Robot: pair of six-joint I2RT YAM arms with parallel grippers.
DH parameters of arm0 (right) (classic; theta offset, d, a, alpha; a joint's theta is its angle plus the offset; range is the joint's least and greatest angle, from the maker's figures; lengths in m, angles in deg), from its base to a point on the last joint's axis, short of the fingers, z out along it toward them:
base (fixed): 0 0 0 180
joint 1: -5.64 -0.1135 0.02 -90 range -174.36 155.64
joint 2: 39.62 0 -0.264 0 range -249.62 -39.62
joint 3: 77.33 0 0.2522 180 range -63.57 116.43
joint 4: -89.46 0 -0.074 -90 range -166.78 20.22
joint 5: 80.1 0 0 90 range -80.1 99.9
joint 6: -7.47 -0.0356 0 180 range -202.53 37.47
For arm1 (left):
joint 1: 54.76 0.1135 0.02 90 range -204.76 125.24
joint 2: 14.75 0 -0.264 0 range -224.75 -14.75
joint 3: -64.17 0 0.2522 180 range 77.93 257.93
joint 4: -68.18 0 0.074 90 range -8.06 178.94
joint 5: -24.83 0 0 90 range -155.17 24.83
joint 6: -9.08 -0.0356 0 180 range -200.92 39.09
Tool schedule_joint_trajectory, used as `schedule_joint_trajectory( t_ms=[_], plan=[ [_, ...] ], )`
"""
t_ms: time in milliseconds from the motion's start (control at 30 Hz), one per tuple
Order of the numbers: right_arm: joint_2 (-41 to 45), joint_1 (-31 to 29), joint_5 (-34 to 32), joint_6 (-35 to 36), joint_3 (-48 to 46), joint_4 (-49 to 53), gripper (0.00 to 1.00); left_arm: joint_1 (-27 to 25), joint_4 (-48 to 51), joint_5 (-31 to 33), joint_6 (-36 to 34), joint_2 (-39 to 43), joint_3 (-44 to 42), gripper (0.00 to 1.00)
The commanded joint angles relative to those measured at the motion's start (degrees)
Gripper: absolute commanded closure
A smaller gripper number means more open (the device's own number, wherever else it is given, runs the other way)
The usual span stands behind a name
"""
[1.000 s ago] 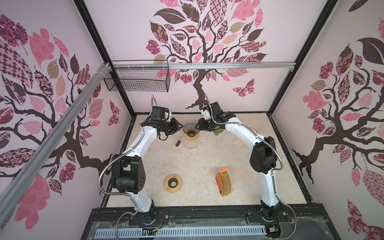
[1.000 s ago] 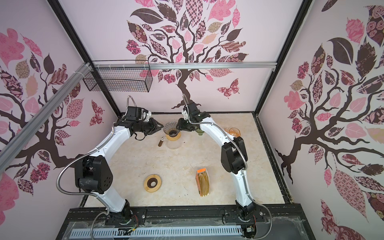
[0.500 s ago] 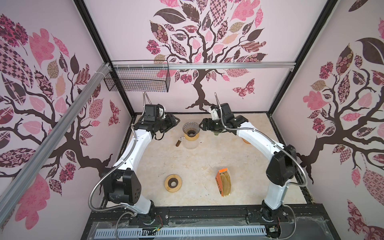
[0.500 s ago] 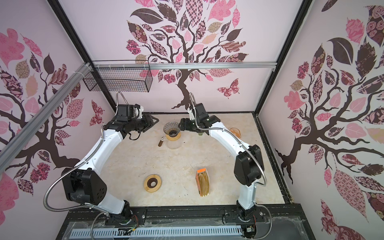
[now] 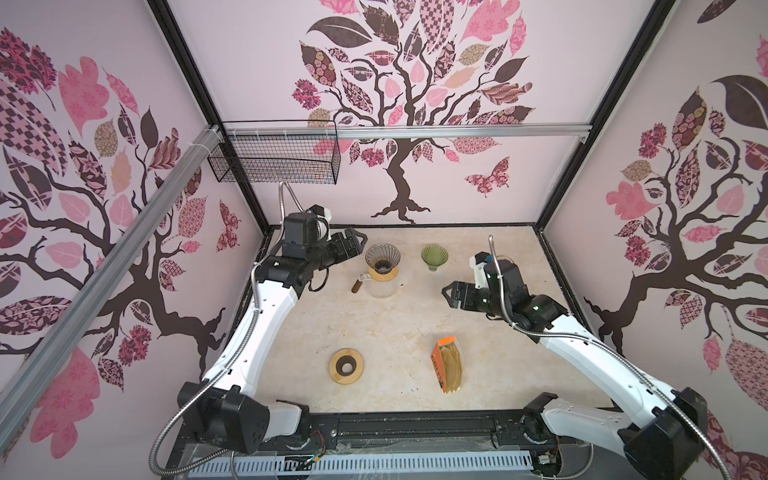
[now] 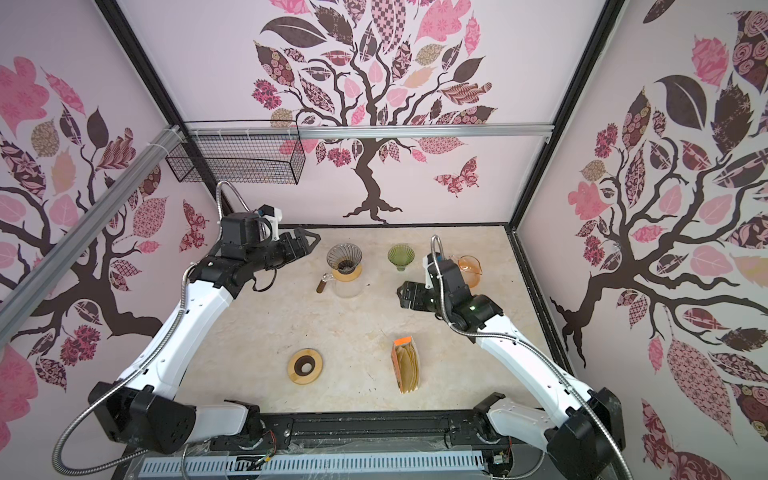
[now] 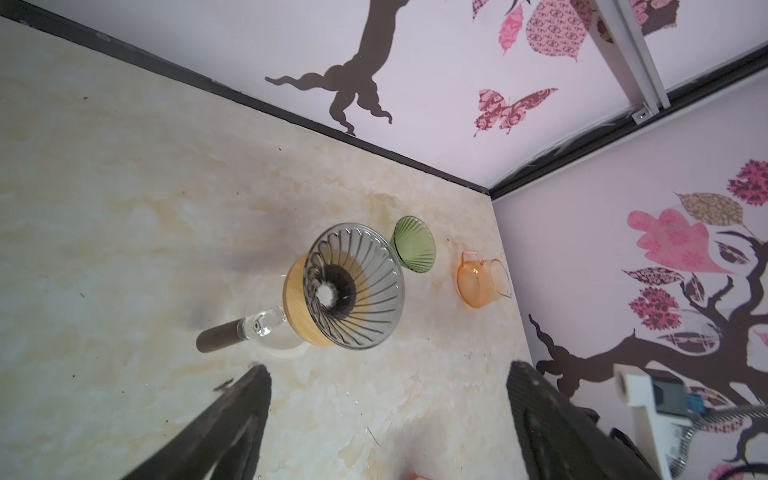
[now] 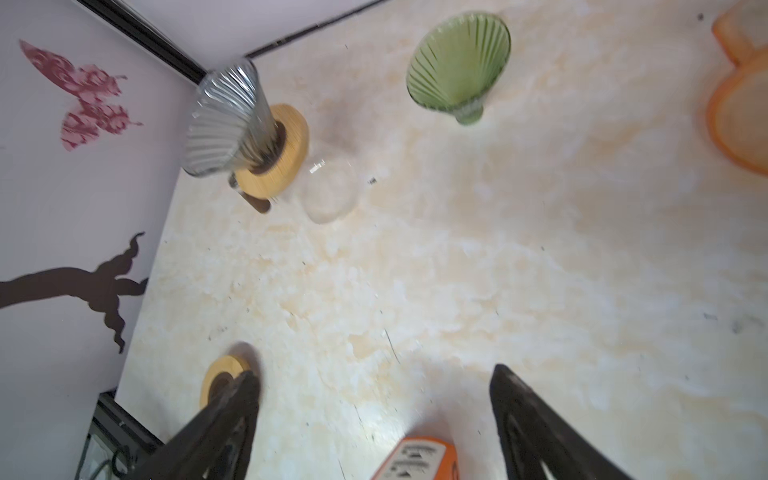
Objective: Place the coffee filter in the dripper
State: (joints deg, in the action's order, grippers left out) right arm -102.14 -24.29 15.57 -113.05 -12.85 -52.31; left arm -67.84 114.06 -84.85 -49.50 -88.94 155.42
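Currently, left fingers (image 7: 232, 415) spread wide and empty just beside grey dripper (image 5: 382, 254) on carafe (image 5: 382, 287), right fingers (image 8: 224, 415) spread and empty near green dripper (image 5: 434, 254), filters (image 5: 451, 365) in orange box (image 5: 447, 343) on table (image 5: 374, 332), well apart from both drippers

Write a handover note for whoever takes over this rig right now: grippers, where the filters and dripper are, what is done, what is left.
Left gripper: open, empty, beside the grey dripper, not touching it.
Right gripper: open, empty, over the table's right half.
The grey dripper sits on the glass carafe; no filter shows in it.
The coffee filters lie in the orange box near the front.
Done: no filter picked yet.
Left: take one filter and seat it in the dripper.
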Motion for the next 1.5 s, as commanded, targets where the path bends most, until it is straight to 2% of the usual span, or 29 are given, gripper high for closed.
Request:
schedule_joint_trajectory(
  t_ms=[0,133,267,400,700,900,1233,1467],
  plan=[
    [5.8,-0.1,1.8,-0.4,-3.9,4.1,0.19,-0.4,-2.6,-1.4,-2.1,4.7,-4.7,0.04],
    [10.5,-0.1,4.6,-0.8,-7.6,6.3,0.31,-0.4,-3.9,-4.6,-3.2,10.4,-12.1,0.03],
    [9.6,-0.4,8.1,-0.2,-9.5,8.1,0.38,-0.4,-6.1,-10.4,-6.6,16.0,-21.7,0.03],
    [8.4,-2.2,8.1,-0.2,-10.8,8.4,0.48,-1.6,-8.0,-11.4,-6.6,20.9,-27.4,0.03],
    [7.0,-2.3,7.4,-0.8,-11.7,7.9,0.67,-2.6,-8.6,-10.8,-6.9,21.7,-27.5,0.02],
    [5.4,-4.0,7.4,-0.8,-11.6,8.4,0.68,-2.7,-8.2,-9.9,-6.8,21.6,-27.5,0.02],
    [4.4,-4.2,6.2,-1.4,-11.7,8.6,0.79,-2.6,-8.1,-9.4,-6.6,22.0,-27.5,0.02],
    [3.1,-4.5,6.7,-1.0,-11.4,8.6,0.82,-2.7,-8.2,-9.2,-6.5,22.3,-27.5,0.02]
  ],
)
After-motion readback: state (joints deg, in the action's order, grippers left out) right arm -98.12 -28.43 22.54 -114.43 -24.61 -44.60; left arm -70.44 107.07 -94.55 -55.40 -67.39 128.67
